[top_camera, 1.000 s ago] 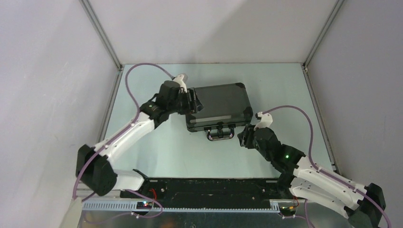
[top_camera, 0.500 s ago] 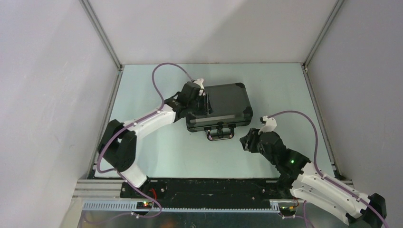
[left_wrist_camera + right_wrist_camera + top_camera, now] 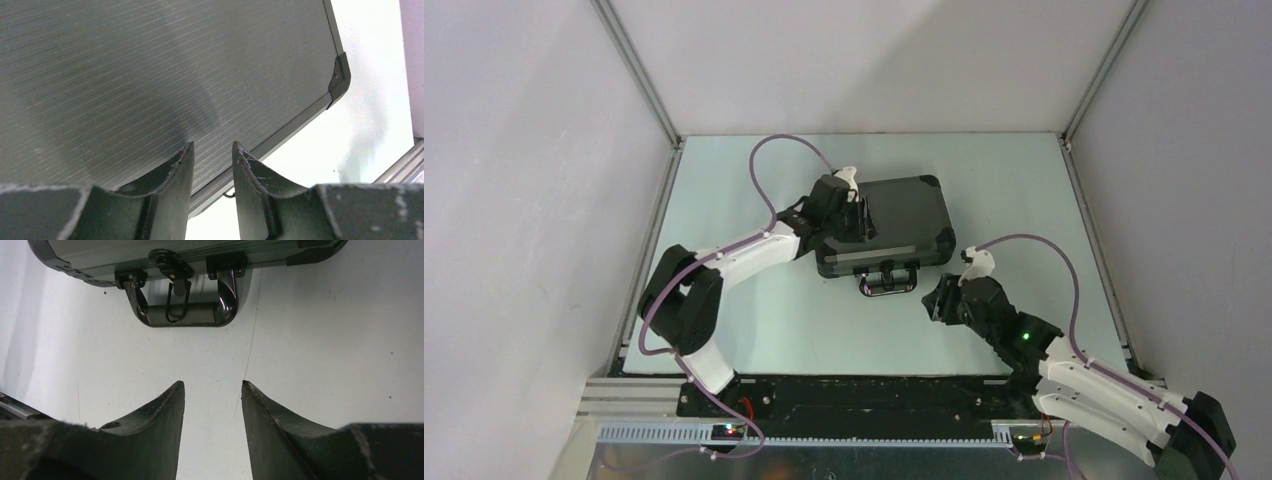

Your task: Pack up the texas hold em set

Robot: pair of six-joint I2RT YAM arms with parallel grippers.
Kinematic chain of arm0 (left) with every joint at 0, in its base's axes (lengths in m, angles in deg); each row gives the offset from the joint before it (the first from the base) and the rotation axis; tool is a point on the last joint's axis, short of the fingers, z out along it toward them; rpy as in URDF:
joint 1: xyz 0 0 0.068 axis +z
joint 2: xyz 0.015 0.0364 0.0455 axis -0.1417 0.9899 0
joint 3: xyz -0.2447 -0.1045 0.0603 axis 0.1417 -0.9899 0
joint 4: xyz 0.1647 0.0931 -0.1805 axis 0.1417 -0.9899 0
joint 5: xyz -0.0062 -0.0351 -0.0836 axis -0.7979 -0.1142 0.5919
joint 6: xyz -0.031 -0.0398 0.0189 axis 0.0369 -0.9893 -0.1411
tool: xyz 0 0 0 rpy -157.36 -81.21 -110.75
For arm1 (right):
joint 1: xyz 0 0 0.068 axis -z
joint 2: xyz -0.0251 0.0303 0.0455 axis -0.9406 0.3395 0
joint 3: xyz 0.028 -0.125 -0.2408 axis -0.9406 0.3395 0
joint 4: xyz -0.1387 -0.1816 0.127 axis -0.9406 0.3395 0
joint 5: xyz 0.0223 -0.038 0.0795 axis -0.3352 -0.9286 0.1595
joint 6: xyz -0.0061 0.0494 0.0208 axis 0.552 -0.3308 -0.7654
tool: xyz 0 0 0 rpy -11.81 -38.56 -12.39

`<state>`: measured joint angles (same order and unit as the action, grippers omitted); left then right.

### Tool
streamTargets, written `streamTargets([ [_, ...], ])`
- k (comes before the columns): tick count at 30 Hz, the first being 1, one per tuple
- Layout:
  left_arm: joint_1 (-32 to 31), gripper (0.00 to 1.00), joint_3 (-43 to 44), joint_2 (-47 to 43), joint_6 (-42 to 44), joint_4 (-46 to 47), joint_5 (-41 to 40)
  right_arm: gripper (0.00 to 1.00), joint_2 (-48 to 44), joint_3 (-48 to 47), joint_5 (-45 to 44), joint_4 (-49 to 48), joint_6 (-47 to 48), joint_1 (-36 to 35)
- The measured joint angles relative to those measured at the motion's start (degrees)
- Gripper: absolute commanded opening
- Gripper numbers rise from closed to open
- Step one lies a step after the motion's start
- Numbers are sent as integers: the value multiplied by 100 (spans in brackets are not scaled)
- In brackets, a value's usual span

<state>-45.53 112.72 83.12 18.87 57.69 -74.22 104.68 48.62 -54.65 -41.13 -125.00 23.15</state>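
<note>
The left gripper (image 3: 212, 147) has its jaws a narrow gap apart with nothing between them. Its tips point down at the ribbed lid of the briefcase (image 3: 902, 212), over the lid's left end. Whether the tips press on the lid or hang just above it I cannot tell.

The right gripper (image 3: 212, 385) also stands with its jaws apart and empty, low over the bare table (image 3: 754, 300). The handle (image 3: 182, 315) lies straight ahead of those jaws, near but apart from them, with an open strip of table between.

The briefcase lies flat in the middle of the table with its lid down on the body. Its long axis runs left to right across the table, turned slightly. The handle sits on the near long side, folded flat against the table and facing the arm bases. From above, the right gripper is nearer than that side and off to the right of the handle, so the handle lies ahead of it and a little to its left.

The left arm is the one already over the case, and the right arm is the nearer one to the handle and the front clasps. I judge that any work on that front edge falls to the right arm, moving forward along the line its jaws already point, while the left one is placed to steady the lid.
</note>
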Motion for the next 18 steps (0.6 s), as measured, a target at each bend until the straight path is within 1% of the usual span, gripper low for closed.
streamTargets([
  [5,-2,41,-304,-9,-57,619,52,46,586,66,334,-557,-7,111],
  [9,-7,40,-463,-13,-98,973,81,38,1224,68,675,-1222,-11,221],
  [14,-9,40,-531,-24,-105,1108,90,34,2076,66,944,-2017,11,249],
  [18,-9,40,-531,-24,-103,1123,94,30,2671,66,1019,-2430,22,188],
])
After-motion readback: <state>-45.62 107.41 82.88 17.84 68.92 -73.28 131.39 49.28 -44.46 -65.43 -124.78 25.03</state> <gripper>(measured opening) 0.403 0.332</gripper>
